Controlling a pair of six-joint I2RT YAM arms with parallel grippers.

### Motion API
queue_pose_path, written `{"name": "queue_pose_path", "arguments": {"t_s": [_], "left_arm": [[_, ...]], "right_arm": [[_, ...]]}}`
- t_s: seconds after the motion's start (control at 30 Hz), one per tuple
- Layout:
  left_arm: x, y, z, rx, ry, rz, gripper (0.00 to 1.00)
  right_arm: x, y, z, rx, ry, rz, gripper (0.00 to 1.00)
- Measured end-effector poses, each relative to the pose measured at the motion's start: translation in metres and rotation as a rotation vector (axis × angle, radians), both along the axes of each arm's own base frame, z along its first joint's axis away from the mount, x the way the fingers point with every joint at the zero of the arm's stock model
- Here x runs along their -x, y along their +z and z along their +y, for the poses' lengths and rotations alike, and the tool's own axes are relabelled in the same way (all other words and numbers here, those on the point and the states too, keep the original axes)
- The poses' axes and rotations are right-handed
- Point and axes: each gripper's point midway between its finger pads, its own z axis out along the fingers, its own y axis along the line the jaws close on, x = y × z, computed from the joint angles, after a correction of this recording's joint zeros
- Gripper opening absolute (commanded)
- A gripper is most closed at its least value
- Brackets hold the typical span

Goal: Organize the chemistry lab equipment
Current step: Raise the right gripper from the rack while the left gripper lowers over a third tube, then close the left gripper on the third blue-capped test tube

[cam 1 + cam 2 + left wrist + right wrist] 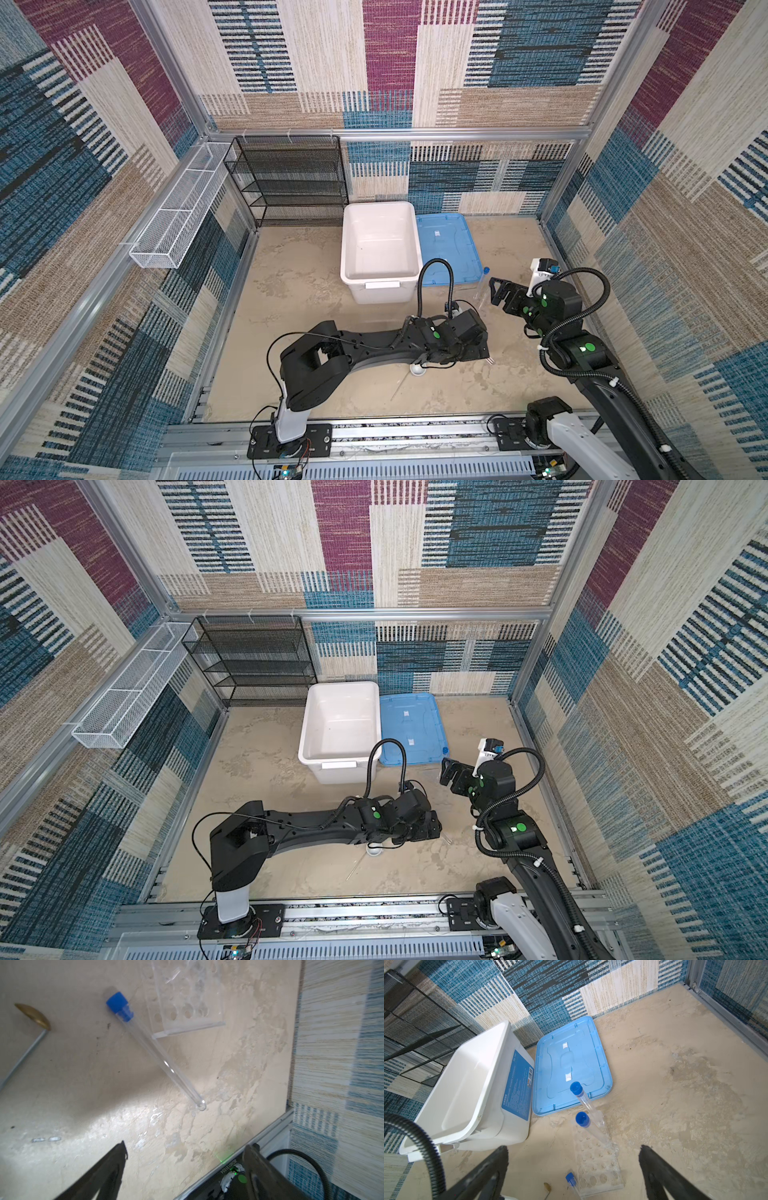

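In the left wrist view a clear blue-capped tube (pixel 158 1053) lies flat on the table beside a clear rack (pixel 187 1012). My left gripper (pixel 187 1153) hovers over the tube's round end, open and holding nothing. The brass spoon tip (pixel 33 1016) of the metal rod lies apart from it. In the right wrist view two capped tubes (pixel 581 1101) stand in the rack (pixel 598 1165), and my right gripper (pixel 574 1155) is open above it. In both top views a white round dish (pixel 417 370) (pixel 374 850) shows under the left arm.
The white bin (pixel 380 208) stands open at the back middle with its blue lid (pixel 449 249) flat on the table beside it. A black mesh shelf (pixel 291 178) and a white wire basket (pixel 178 212) line the back left wall.
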Motion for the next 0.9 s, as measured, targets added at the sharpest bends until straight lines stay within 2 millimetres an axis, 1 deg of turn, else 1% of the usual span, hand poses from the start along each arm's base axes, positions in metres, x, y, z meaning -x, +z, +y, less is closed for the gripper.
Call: {"name": "queue_pose_path", "arguments": {"t_s": [0.2, 0.3, 0.43, 0.57, 0.73, 0.9], "left_arm": [[-0.006, -0.023, 0.005, -0.088, 0.053, 0.02, 0.83], [-0.011, -0.026, 0.004, -0.111, 0.067, 0.009, 0.8], [-0.017, -0.023, -0.002, -0.122, 0.08, -0.009, 0.79], [-0.026, -0.021, -0.012, -0.129, 0.085, -0.023, 0.74], [-0.035, -0.033, -0.015, -0.187, 0.093, -0.021, 0.68], [-0.039, -0.043, -0.015, -0.239, 0.089, -0.031, 0.67]], "right_arm": [[0.003, 0.004, -0.01, 0.009, -0.042, -0.026, 0.99], [0.005, 0.001, -0.012, 0.019, -0.047, -0.026, 0.99], [0.009, -0.001, -0.015, 0.027, -0.057, -0.034, 0.99], [0.012, -0.001, -0.017, 0.028, -0.064, -0.048, 0.99], [0.013, -0.006, -0.019, 0.037, -0.071, -0.04, 0.99], [0.014, -0.005, -0.022, 0.049, -0.078, -0.048, 0.99]]}}
